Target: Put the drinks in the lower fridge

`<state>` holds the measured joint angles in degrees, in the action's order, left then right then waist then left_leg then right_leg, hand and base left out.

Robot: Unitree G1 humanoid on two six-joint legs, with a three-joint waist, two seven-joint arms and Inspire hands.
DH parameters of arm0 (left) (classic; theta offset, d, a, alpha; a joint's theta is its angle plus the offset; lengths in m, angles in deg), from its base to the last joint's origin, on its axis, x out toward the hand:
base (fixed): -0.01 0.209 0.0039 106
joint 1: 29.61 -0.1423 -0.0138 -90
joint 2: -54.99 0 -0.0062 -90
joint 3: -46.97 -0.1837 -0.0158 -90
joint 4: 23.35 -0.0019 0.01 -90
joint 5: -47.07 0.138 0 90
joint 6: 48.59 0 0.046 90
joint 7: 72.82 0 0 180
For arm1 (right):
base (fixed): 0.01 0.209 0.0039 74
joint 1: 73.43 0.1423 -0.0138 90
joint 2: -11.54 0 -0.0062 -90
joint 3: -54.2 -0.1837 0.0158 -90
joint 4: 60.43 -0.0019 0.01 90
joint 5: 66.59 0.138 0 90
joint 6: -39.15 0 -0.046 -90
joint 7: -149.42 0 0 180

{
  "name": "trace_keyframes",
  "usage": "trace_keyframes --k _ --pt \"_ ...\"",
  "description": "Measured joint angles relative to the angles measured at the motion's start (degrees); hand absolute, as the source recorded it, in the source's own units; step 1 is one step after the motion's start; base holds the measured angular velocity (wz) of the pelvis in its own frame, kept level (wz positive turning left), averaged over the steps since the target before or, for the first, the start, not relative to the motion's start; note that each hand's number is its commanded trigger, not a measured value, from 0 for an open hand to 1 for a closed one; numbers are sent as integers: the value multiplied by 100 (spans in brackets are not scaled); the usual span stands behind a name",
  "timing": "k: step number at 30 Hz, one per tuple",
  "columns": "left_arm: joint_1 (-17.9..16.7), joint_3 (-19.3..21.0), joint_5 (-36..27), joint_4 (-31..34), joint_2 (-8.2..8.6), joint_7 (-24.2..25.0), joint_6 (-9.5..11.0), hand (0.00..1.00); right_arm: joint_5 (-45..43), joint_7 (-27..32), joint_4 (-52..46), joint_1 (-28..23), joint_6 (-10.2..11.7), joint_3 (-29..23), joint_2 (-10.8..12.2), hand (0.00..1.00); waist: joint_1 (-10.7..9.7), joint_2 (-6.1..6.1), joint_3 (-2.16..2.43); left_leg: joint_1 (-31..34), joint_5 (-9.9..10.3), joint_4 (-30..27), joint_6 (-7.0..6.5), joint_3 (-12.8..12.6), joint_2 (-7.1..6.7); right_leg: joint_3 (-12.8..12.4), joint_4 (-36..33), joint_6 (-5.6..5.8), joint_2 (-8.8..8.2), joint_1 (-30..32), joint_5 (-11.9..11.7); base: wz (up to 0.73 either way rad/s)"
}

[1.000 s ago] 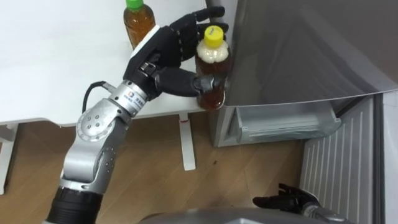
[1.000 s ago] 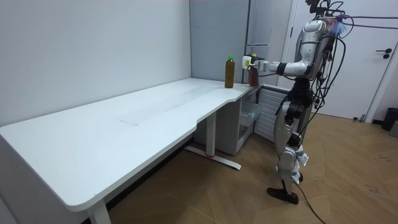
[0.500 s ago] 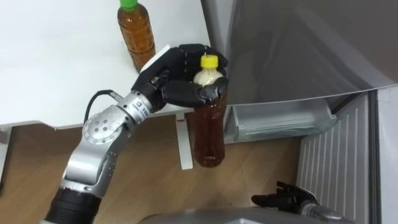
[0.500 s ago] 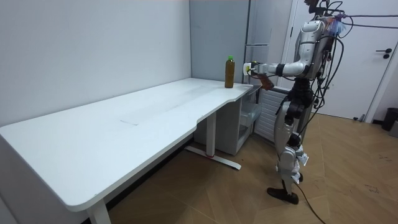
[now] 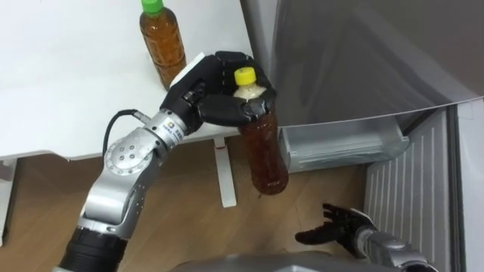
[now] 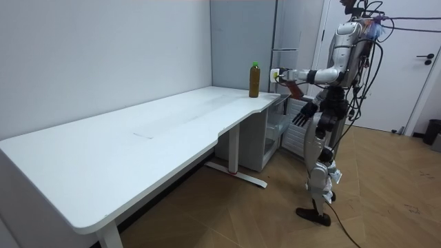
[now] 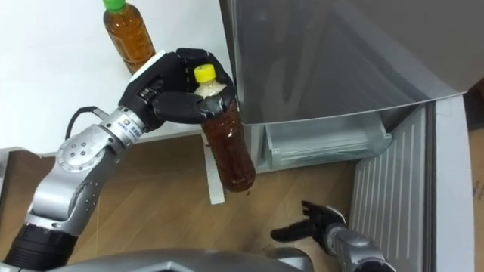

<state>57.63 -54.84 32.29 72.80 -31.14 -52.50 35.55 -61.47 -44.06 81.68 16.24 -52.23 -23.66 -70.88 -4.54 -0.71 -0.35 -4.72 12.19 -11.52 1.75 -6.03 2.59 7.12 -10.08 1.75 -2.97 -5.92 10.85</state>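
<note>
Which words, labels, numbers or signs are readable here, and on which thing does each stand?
None is readable.
Yellow-capped bottle in the left robot hand: no label shows.
Green-capped bottle on the white table: no label shows.
Dark marks on that hand's wrist: too small to read.

We find the left hand [image 5: 206,92], just beside the fridge [image 5: 363,60], covering the neck of the yellow-capped bottle [image 5: 265,151]. The fridge's top runs off the upper edge, and the inside of its lower compartment is hidden. Before the fridge, the forearm behind the right hand [image 5: 336,230] is cut off.
</note>
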Motion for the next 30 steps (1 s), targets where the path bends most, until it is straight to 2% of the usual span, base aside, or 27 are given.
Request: trace_keyframes --k 3,7,12,15,25,30 --pt "0 -153 -19 0 33 1 0 100 -2 -266 -945 -3 18 351 52 0 54 -8 -21 -2 0 -14 0 3 2 6 -4 0 0 -1 0 0" --pt "1 -208 -14 1 58 60 1 100 -141 -674 -1430 -11 32 479 181 0 184 11 -44 32 0 -21 0 7 2 20 -3 0 0 6 0 0" --pt "16 15 -27 1 130 167 14 100 -152 -1146 -1966 -114 -7 520 88 0 234 30 -57 91 0 -29 0 36 2 55 -2 0 -5 44 0 2" --pt "18 31 -58 1 159 183 145 100 -148 -1306 -2228 -196 -7 524 18 0 293 48 -68 92 0 -20 0 52 2 80 16 0 -6 45 0 1" --pt "18 -40 -66 0 206 100 228 100 -148 -1699 -2359 -186 -7 761 -39 0 370 62 -85 68 0 17 0 53 0 87 27 0 -6 32 0 0" --pt "18 -206 5 1 215 13 368 100 -150 -1883 -2362 -192 -7 914 -77 0 433 62 -84 133 0 -9 0 62 0 93 9 0 -6 91 0 0"
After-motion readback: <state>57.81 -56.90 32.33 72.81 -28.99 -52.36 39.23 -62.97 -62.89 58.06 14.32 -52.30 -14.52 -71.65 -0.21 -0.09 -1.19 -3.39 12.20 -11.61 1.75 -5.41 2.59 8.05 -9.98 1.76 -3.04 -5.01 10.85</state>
